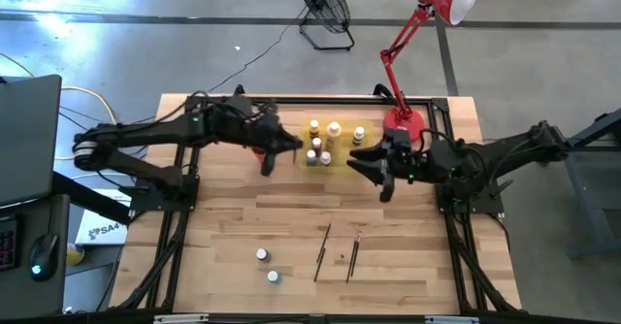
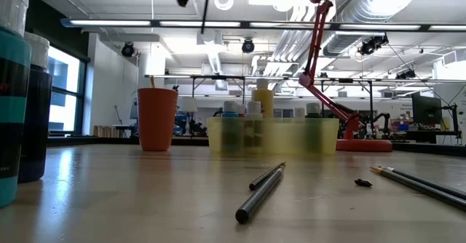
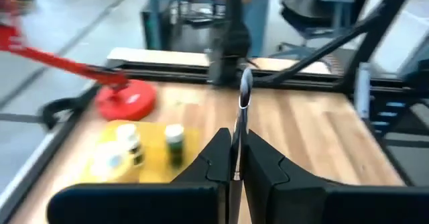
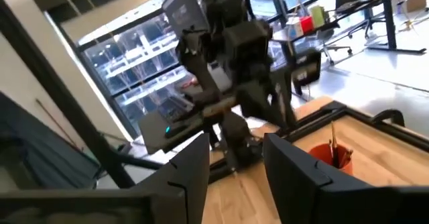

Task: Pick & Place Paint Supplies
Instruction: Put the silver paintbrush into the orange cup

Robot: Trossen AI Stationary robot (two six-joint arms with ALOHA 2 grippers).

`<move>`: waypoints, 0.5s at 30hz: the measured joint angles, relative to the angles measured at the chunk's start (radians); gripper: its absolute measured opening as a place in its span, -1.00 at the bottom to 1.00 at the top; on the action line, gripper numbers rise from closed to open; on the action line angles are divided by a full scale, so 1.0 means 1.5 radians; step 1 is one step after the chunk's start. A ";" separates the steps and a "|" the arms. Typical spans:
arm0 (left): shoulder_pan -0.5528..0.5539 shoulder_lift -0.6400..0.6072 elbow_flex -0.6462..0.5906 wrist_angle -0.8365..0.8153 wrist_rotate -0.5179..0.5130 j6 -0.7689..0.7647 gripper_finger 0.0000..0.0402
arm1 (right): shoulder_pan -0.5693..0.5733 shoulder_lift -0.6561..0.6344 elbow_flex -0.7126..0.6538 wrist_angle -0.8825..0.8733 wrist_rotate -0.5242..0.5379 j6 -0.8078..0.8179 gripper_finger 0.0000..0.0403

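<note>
Here the left gripper (image 1: pixel 281 147) clenches a paintbrush (image 3: pixel 242 96), its long axis running upright across the fingertips, with the red cup (image 2: pixel 157 118) just beside near the table's far edge; the right gripper (image 1: pixel 374 169) hangs released.

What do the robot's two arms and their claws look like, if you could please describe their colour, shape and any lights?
Both arms are dark, nearly black, jointed links. The left arm and right arm each carry small green lights near the wrist. The left claw and right claw each end in two flat, angular black fingers. Dark cabling runs along the links.
</note>
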 joint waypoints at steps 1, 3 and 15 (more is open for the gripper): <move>0.009 -0.014 -0.006 -0.006 -0.007 0.000 -0.94 | 0.006 0.000 0.000 -0.005 0.002 0.000 -0.36; 0.033 -0.042 -0.024 -0.026 -0.017 -0.001 -0.94 | 0.015 0.002 0.000 -0.018 0.004 0.000 -0.38; 0.178 -0.207 -0.219 0.028 -0.041 -0.056 -0.94 | 0.024 0.019 0.000 -0.033 0.007 0.003 -0.45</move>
